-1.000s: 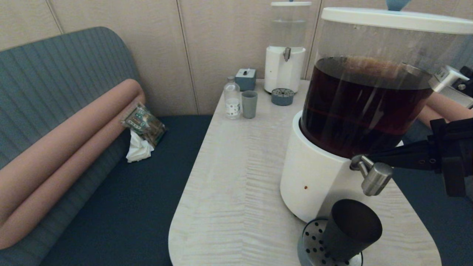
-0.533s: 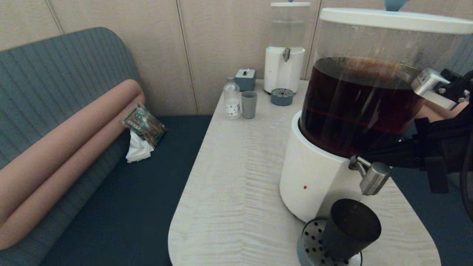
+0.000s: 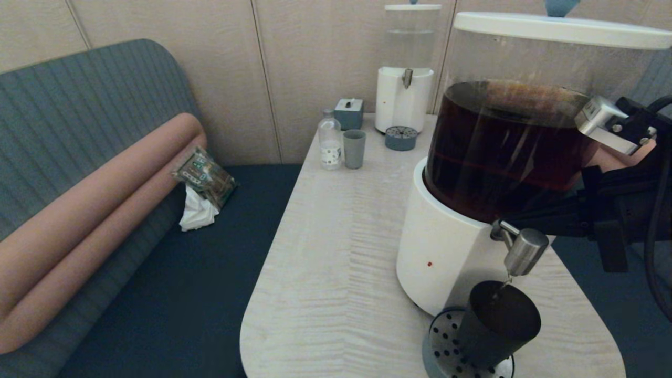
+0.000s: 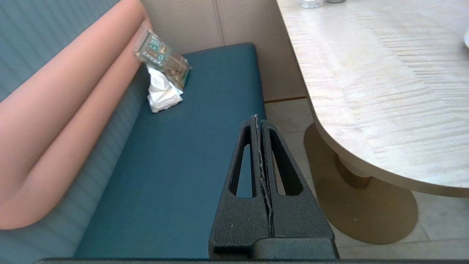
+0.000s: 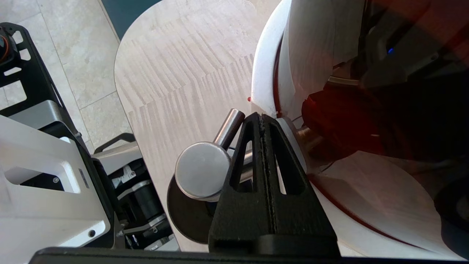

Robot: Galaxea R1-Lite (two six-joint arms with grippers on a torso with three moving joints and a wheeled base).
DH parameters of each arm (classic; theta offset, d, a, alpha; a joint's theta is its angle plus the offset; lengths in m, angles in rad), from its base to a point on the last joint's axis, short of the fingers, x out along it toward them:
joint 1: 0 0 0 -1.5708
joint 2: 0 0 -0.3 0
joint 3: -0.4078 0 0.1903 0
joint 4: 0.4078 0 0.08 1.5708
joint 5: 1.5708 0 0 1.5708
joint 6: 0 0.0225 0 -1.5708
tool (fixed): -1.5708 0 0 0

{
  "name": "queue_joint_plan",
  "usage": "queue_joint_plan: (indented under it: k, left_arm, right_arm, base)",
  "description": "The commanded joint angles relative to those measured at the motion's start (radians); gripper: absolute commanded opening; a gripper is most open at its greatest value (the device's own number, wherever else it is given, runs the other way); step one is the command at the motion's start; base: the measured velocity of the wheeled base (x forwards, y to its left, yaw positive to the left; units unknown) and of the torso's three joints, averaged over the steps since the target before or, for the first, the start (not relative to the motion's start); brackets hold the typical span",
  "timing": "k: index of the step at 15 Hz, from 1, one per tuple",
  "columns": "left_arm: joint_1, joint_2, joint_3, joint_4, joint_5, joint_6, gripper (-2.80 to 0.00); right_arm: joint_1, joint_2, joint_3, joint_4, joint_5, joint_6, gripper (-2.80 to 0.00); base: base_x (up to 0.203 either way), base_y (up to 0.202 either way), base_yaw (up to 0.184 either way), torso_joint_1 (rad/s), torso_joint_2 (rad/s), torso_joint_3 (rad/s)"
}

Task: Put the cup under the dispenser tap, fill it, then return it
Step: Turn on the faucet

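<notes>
The black cup (image 3: 499, 325) stands on a perforated drip tray (image 3: 443, 346) at the table's near right, directly below the steel dispenser tap (image 3: 522, 251) of the big white-based dispenser (image 3: 446, 257) of dark brown liquid. A thin stream runs from the tap into the cup. My right gripper (image 3: 512, 219) is shut, empty, its tips pressed in behind the tap's knob (image 5: 202, 170) against the dispenser; the cup (image 5: 187, 216) shows dark beneath the knob. My left gripper (image 4: 258, 119) is shut and empty, parked over the blue bench seat beside the table.
At the table's far end stand a smaller clear-liquid dispenser (image 3: 405, 100), its small drip tray (image 3: 401, 137), a grey-green tumbler (image 3: 354, 148), a small bottle (image 3: 329, 139) and a grey box (image 3: 349, 112). A packet and tissue (image 3: 202, 184) lie on the bench.
My right arm has pushed further left against the tap. The knob has shifted left and up a little, and a thin stream now falls into the cup.
</notes>
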Motion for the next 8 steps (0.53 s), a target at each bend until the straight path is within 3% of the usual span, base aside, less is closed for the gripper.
queue_joint_plan:
  k: [1, 8]
  left_arm:
    - [0.001, 0.001, 0.04, -0.001, 0.0, 0.001, -2.8]
    - [0.001, 0.0, 0.04, -0.001, 0.0, 0.001, -2.8]
  right_arm:
    - [-0.002, -0.006, 0.005, 0.0, 0.001, -0.001, -2.8]
    - [-0.076, -0.047, 0.043, 0.0, 0.002, -0.005, -2.8]
  base:
    - [0.0, 0.0, 0.0, 0.0, 0.0, 0.0]
    - [0.0, 0.0, 0.0, 0.0, 0.0, 0.0]
